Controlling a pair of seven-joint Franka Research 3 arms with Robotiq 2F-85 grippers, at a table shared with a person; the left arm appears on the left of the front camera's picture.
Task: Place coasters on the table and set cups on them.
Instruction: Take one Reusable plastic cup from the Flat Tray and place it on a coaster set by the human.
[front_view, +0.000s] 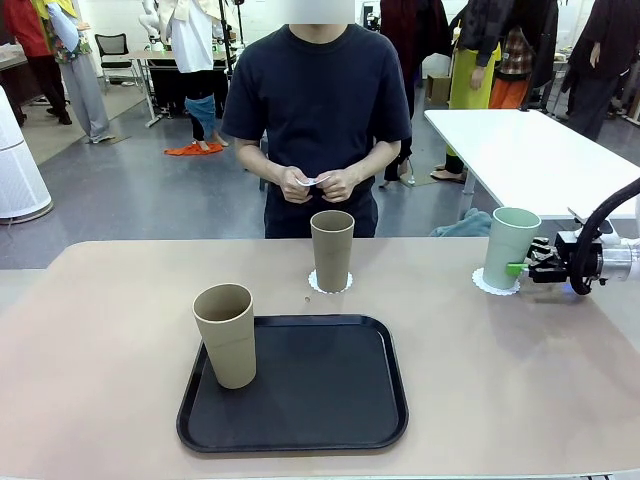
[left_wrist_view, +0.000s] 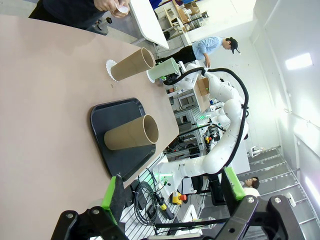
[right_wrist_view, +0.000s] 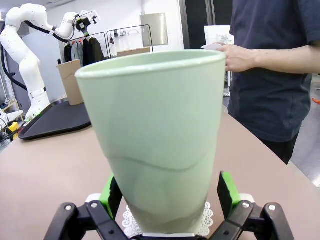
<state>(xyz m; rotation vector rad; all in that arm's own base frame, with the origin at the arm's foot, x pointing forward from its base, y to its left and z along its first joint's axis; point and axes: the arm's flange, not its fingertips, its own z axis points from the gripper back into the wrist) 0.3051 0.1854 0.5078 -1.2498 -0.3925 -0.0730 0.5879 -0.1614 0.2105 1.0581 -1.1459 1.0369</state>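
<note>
Three tall tapered matte cups stand upright on the large beige-tan bench (front_view: 100, 330), two tan-brown and one pale mint green. Read as a dial from the robot's side, the first tan-brown cup (front_view: 226, 335) stands at 9 o'clock on the single black rounded-corner tray (front_view: 330, 400), with no disc under it. The second tan-brown cup (front_view: 332, 248) is just past the tray's 12 o'clock edge, centred on a thin white scalloped coaster (front_view: 315, 284). The mint green cup (front_view: 511, 245) stands at about 2 o'clock on the bench, on a second scalloped coaster (front_view: 482, 282).

The right hand (front_view: 520, 267) is released. Its two green-padded fingers straddle the mint cup's base, a narrow gap showing on each side in the right wrist view.

The left hand (left_wrist_view: 172, 177) is also released, with nothing between its fingers, held off the bench's near edge.

At 12 o'clock the person (front_view: 316, 100) stands behind the bench, both of the person's hands (front_view: 320, 184) pinching one small white piece, too small to make out.
</note>
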